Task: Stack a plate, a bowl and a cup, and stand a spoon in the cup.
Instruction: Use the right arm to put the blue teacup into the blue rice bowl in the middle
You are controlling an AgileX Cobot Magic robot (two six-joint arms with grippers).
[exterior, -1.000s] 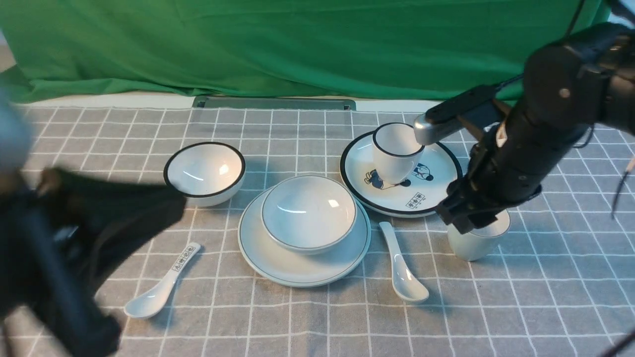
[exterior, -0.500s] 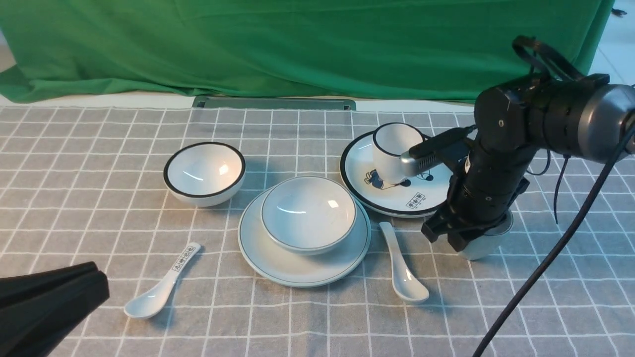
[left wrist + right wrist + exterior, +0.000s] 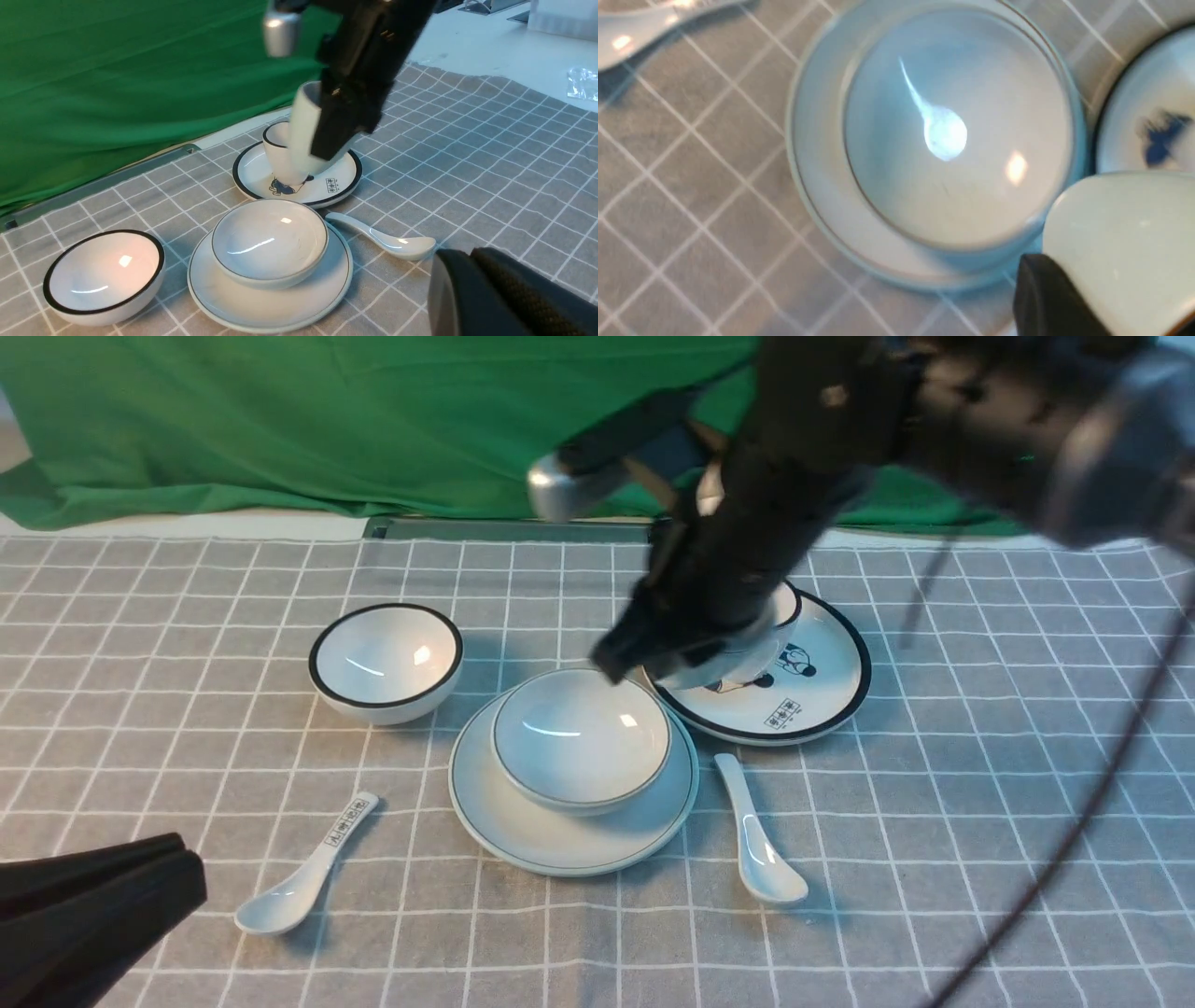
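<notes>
Up-centre in front view, right gripper (image 3: 658, 649) is gripping the cup (image 3: 303, 116), lifted off the cloth (image 3: 980, 803) at right and now hanging just upper-right of the bowl (image 3: 581, 737) sitting on the plate (image 3: 560, 845). Probably lowering in next. Left gripper (image 3: 103, 896) is idling closed, lower left.

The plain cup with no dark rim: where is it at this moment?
The cup is held aloft in the right tool, right of centre in the front view, between the bowl and the cartoon plate.
</notes>
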